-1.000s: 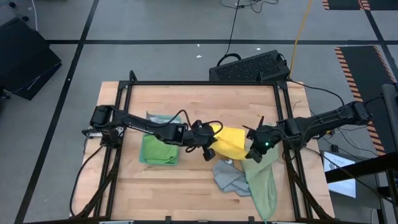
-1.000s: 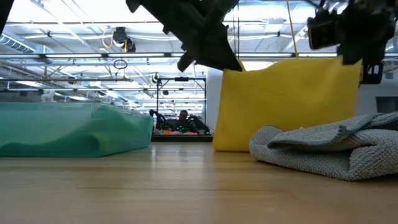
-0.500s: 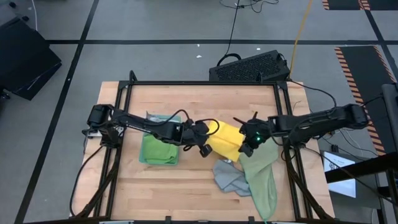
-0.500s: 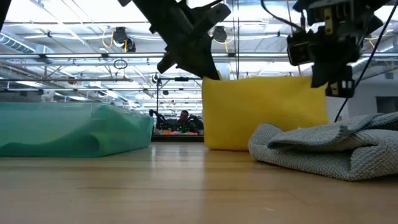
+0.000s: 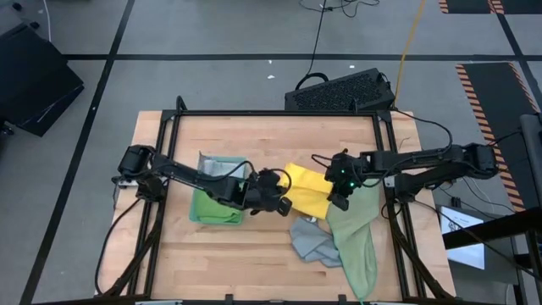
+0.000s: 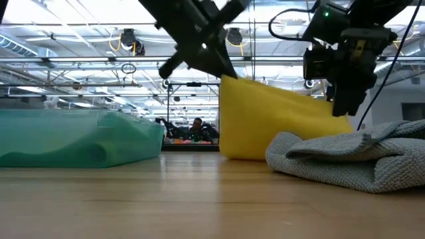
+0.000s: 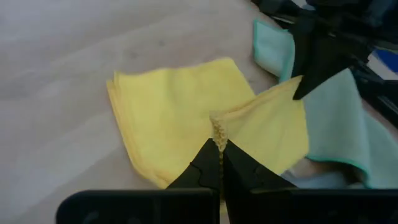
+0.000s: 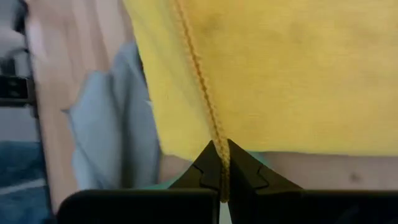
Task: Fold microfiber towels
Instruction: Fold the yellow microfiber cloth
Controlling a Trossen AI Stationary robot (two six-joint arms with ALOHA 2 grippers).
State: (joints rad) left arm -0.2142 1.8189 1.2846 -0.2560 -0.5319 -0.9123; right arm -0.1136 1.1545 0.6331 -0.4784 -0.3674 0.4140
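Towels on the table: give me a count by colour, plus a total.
Yellow towel: 1
Bright green towel: 1
Grey towels: 2
Pale sage green towel: 1
Total: 5

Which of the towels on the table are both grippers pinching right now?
The yellow microfiber towel: left gripper and right gripper each clamp an edge. The others lie untouched.

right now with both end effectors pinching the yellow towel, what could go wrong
1. Each end effector, left and right, holds only the hemmed edge of the yellow towel, so a corner might slip free mid-fold.
2. The grey towel and pale sage green towel lie right beside it; the fold could drag or land on them.
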